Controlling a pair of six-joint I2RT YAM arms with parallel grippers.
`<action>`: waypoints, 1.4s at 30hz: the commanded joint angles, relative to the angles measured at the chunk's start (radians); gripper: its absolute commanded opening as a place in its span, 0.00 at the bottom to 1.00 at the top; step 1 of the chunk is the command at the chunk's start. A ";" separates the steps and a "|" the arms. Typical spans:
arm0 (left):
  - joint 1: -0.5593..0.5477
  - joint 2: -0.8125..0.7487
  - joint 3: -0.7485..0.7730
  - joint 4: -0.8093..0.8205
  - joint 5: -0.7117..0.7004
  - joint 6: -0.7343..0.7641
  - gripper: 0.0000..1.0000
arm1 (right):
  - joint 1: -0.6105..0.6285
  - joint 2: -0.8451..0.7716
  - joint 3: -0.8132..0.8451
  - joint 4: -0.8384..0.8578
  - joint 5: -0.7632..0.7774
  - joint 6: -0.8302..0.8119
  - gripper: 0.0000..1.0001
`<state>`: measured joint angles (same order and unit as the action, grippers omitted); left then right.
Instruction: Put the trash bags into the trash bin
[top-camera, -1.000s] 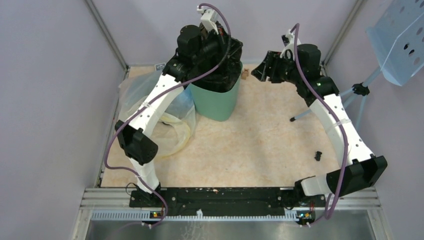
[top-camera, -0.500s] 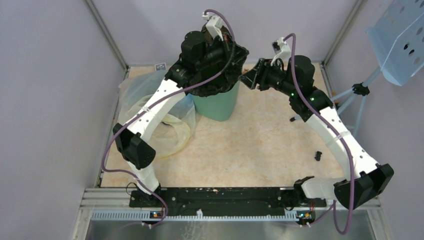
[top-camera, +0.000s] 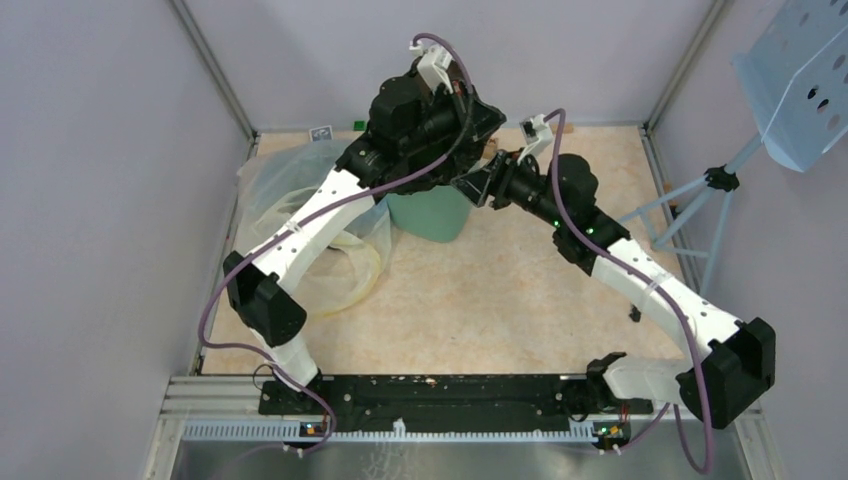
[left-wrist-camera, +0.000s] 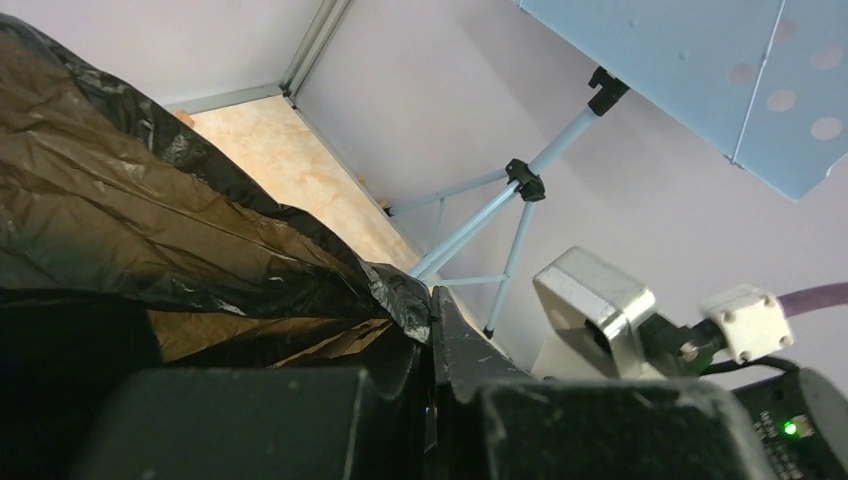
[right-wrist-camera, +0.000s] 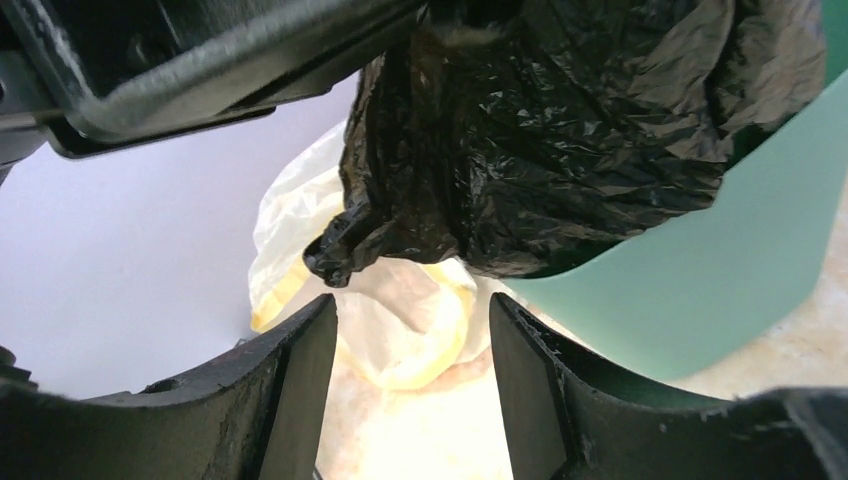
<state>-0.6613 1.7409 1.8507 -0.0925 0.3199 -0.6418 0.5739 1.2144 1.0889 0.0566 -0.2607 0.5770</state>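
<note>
One black trash bag (left-wrist-camera: 150, 200) hung bunched over the single mint-green trash bin (top-camera: 432, 214). Most of it was held above the rim, and whether any of it dipped inside could not be told. There were two arms. The left arm (top-camera: 300, 225) leaned over the bin from the left, and the left jaws were clenched on an edge of the bag; in the left wrist view the crinkled plastic ran into the narrow slit between them. The right arm (top-camera: 650, 290) lay across the desk (top-camera: 500, 290) toward the bin's right side. The right jaws were released, with a wide gap between them, just under the bag's lowest fold and apart from it. In the right wrist view the bin's green wall showed beside the bag. One large clear bag (top-camera: 285, 190) with yellow and blue contents lay on the desk to the left of the bin. One pale-blue tripod (top-camera: 700, 195) stood at the desk's right edge, near a perforated blue panel (top-camera: 800, 80). One small black object (top-camera: 636, 311) lay on the desk just beside the right arm.
</note>
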 joint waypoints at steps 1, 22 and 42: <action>-0.012 -0.078 -0.034 0.100 -0.031 -0.064 0.06 | 0.033 -0.043 -0.052 0.258 0.032 0.057 0.58; -0.024 -0.137 -0.156 0.181 -0.032 -0.174 0.10 | 0.078 0.046 -0.050 0.394 0.130 0.107 0.55; -0.024 -0.139 -0.203 0.223 -0.019 -0.264 0.17 | 0.088 0.098 -0.031 0.351 0.136 0.077 0.00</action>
<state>-0.6788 1.6459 1.6524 0.0692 0.2916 -0.9016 0.6502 1.3430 1.0550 0.3740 -0.1307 0.6693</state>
